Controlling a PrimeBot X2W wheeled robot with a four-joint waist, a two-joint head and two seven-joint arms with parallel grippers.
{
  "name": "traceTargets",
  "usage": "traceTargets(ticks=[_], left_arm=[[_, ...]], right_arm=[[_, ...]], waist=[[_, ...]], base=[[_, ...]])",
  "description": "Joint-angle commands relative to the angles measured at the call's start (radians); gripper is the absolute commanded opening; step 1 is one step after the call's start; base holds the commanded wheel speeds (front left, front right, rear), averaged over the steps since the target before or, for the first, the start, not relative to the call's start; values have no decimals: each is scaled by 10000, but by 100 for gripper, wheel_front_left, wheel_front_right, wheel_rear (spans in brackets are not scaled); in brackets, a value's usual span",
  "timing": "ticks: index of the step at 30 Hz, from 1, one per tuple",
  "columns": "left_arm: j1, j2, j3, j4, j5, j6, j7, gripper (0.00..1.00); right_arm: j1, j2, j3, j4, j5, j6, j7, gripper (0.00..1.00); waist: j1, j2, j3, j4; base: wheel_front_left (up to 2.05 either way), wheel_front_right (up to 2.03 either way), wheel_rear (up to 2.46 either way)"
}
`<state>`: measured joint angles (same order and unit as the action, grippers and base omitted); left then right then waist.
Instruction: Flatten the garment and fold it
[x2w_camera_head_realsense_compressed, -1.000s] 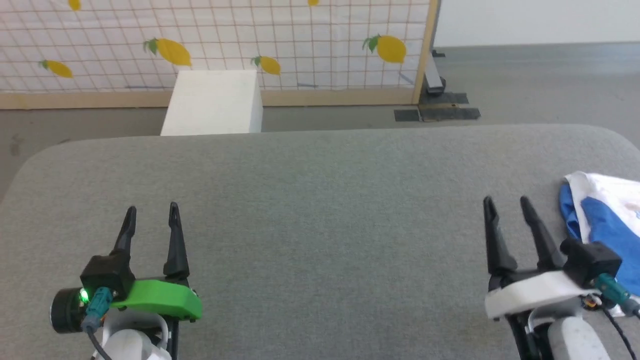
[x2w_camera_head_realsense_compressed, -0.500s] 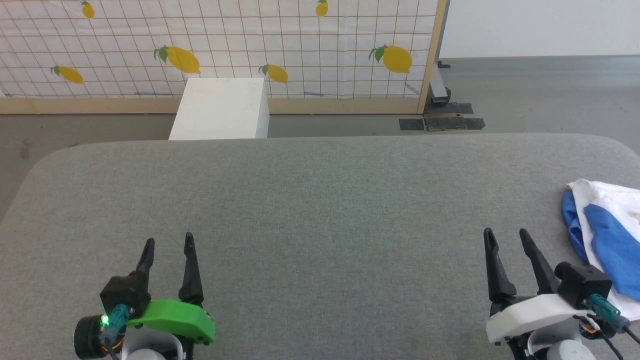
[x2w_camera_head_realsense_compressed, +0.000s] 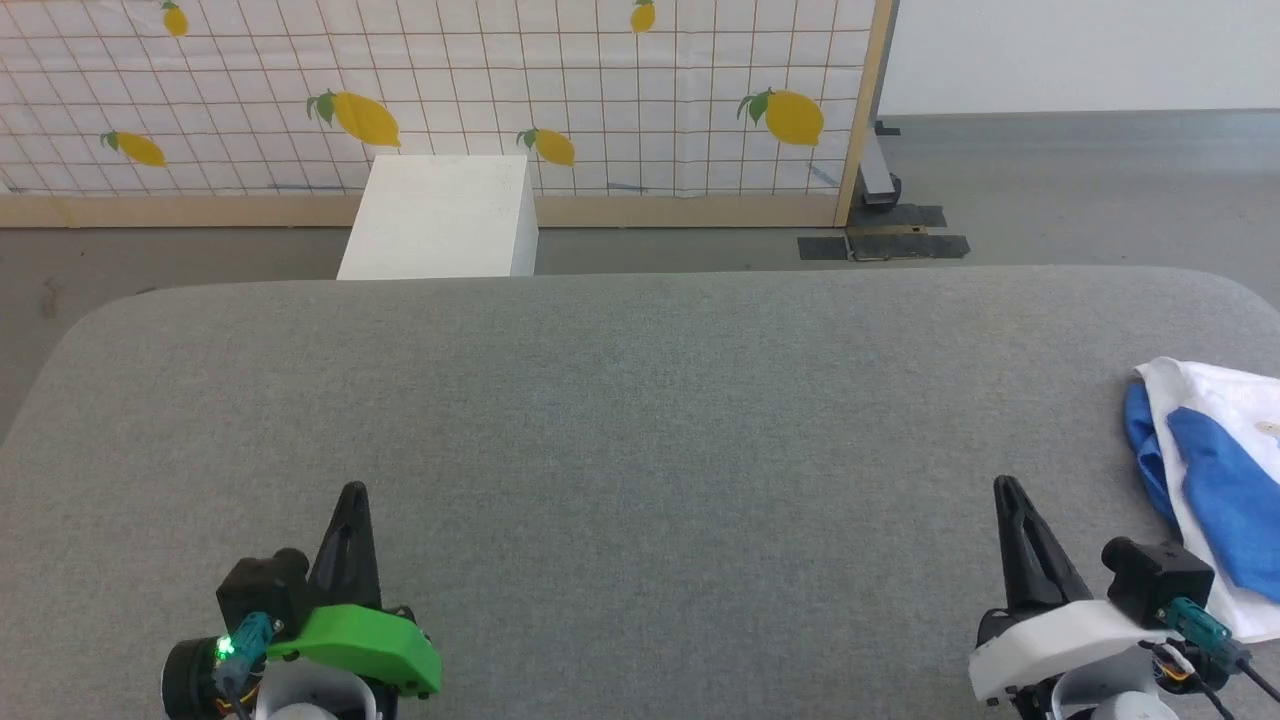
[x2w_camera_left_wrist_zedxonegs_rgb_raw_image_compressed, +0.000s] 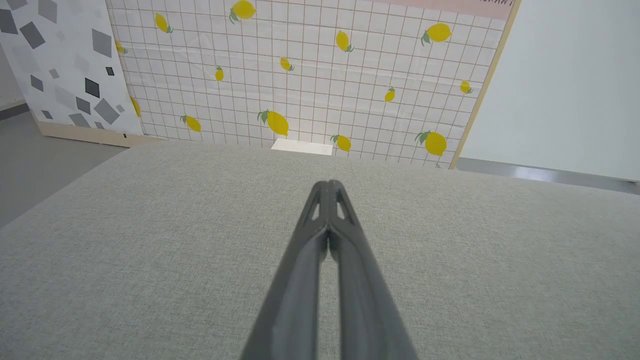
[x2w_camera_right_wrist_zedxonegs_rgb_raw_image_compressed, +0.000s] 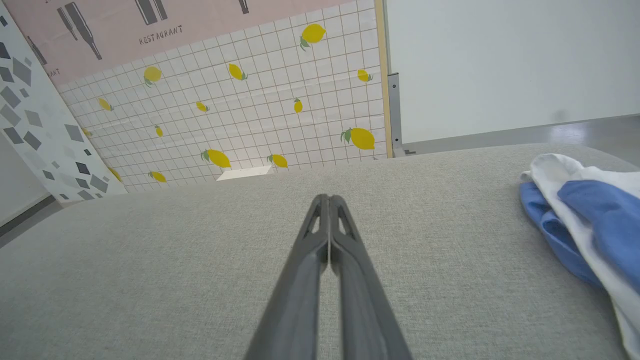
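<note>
Garment (x2w_camera_head_realsense_compressed: 1215, 470): task finished, by my read. Folded and set aside.

Head view:
- garment folded at the right edge of the counter (x2w_camera_head_realsense_compressed: 640, 420), partly cut off by the frame. White body and blue sleeve overlap in a folded stack.
- left fingers (x2w_camera_head_realsense_compressed: 350, 520) pressed together, empty, low on the near left, well apart from the garment.
- right fingers (x2w_camera_head_realsense_compressed: 1015, 520) pressed together, empty, near the garment on its left side, not touching it.
- count: 1 garment, 1 counter, 2 sets of fingers, 1 white box (x2w_camera_head_realsense_compressed: 440, 215) on the floor behind the counter's far edge.

Left wrist view:
- left fingers (x2w_camera_left_wrist_zedxonegs_rgb_raw_image_compressed: 325, 187) closed tip to tip over bare counter (x2w_camera_left_wrist_zedxonegs_rgb_raw_image_compressed: 150, 250), nothing between them.
- top of the box (x2w_camera_left_wrist_zedxonegs_rgb_raw_image_compressed: 302, 146) peeks over the far edge. Count: 1.

Right wrist view:
- right fingers (x2w_camera_right_wrist_zedxonegs_rgb_raw_image_compressed: 325, 200) closed, empty.
- garment (x2w_camera_right_wrist_zedxonegs_rgb_raw_image_compressed: 585, 215) on the right: blue folds under and over white cloth. Count: 1.

Left to do: nothing. Arms stay at rest, folded garment stays at the right.
</note>
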<state>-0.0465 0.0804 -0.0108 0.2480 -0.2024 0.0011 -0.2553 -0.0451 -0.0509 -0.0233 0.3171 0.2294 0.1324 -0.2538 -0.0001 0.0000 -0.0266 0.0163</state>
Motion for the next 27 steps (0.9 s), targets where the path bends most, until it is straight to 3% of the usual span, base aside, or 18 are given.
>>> traceTargets(ticks=[1,27], left_arm=[[13,-8,5,-63,56,2,57,0],[109,-70,27,-575,473,-1,587,0]], right_arm=[[12,0,8,-76,-61,0,55,0],[105,2,56,-732,-535,-4,581,0]], waist=[[1,0,3,-1],[1,0,59,-36]], base=[[0,0,0],[0,0,0]])
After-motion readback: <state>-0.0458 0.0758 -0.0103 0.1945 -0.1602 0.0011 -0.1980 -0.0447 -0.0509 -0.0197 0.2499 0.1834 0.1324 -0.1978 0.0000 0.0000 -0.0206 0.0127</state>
